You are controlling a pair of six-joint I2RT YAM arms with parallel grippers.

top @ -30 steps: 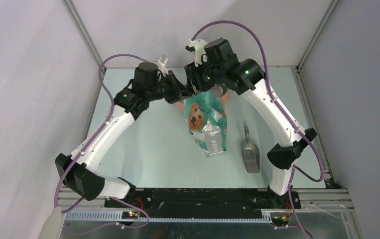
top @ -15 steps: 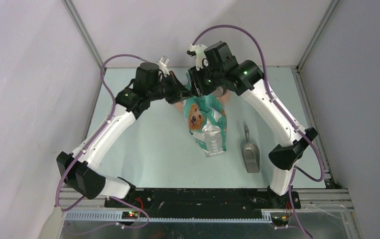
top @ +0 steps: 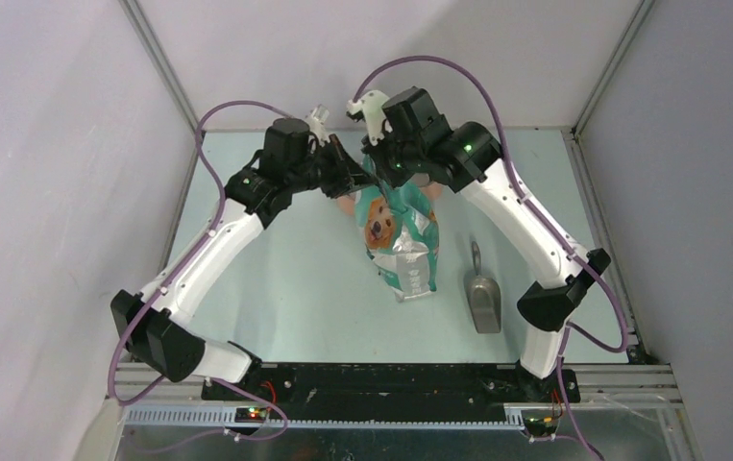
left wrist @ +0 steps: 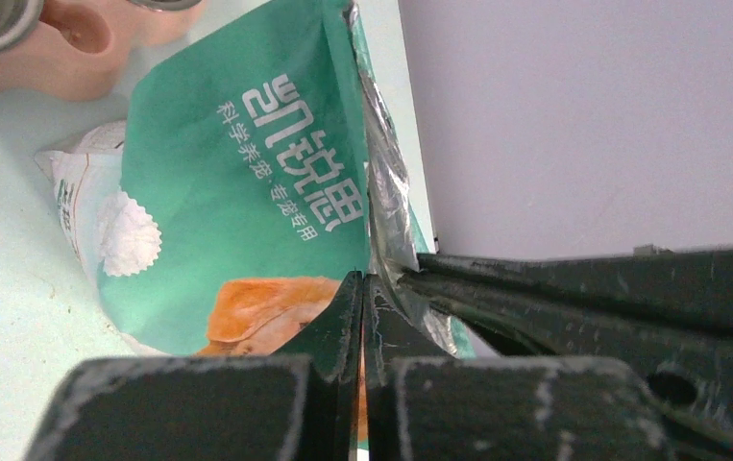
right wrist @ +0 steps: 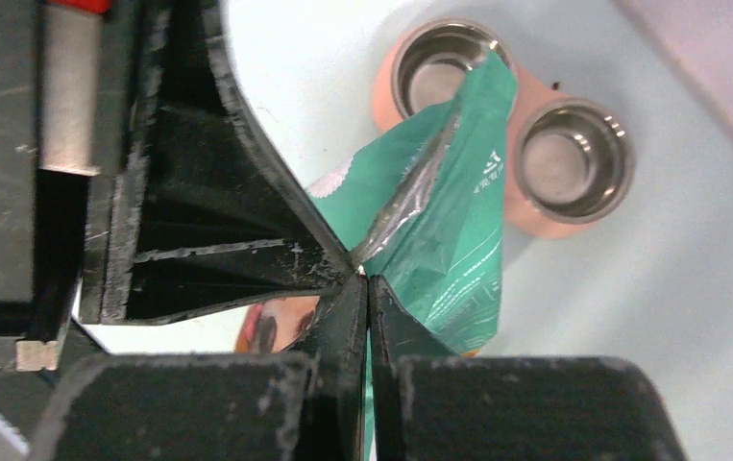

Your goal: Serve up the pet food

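The teal foil bag [top: 398,235] printed with a golden dog stands upright at the table's far middle. My left gripper [top: 351,177] is shut on the bag's top edge from the left, and in the left wrist view its tips [left wrist: 363,284] pinch the foil of the bag [left wrist: 247,182]. My right gripper [top: 379,173] is shut on the same top edge right beside it, its tips [right wrist: 363,279] meeting the left fingers [right wrist: 228,245] on the bag [right wrist: 449,216]. The pet food is hidden, with no kibble in view.
A pink holder [right wrist: 535,206] with two empty steel bowls [right wrist: 439,72] [right wrist: 564,154] sits just behind the bag, mostly under the arms in the top view. A grey metal scoop [top: 482,293] lies to the right of the bag. The grey back wall [left wrist: 583,115] is close behind.
The right gripper has closed on the bag's top edge next to the left gripper, and its wrist has shifted a little to the left. The left gripper stays shut on the bag.
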